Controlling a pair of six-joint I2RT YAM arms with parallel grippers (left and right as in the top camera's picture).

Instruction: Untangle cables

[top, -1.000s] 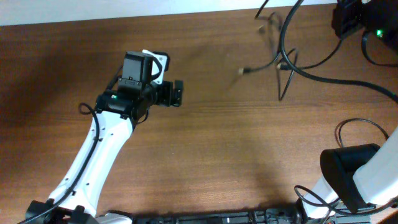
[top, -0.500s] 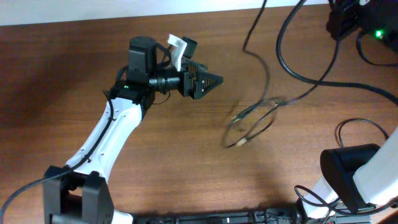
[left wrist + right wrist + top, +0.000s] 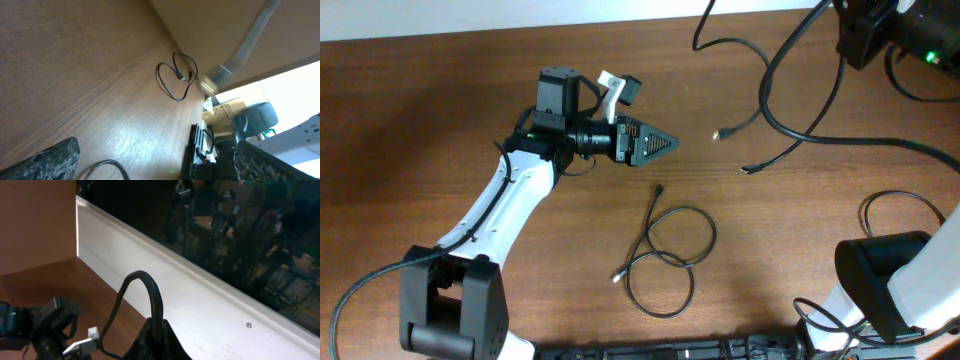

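Observation:
One of the cables (image 3: 670, 255) lies loose on the table in two small loops and shows far off in the left wrist view (image 3: 176, 80). Other cables (image 3: 772, 95) hang from my right gripper (image 3: 848, 25) at the back right, with plug ends (image 3: 720, 132) dangling over the table. In the right wrist view the right gripper (image 3: 159, 330) is shut on a black cable (image 3: 150, 287) that arches up out of the jaws. My left gripper (image 3: 655, 143) points right, left of the hanging cables. It stands wide open (image 3: 162, 160), pinching nothing.
A black rail (image 3: 670, 350) runs along the table's front edge. The right arm's base (image 3: 880, 290) and its wire loop (image 3: 910, 215) sit at the front right. A white ledge (image 3: 210, 305) borders the table's back edge. A blurred grey cord (image 3: 245, 45) crosses the left wrist view.
One cable has dropped from the swinging bunch and settled in loops on the table. The left gripper has swung right and turned to point right. The hanging cables have shifted.

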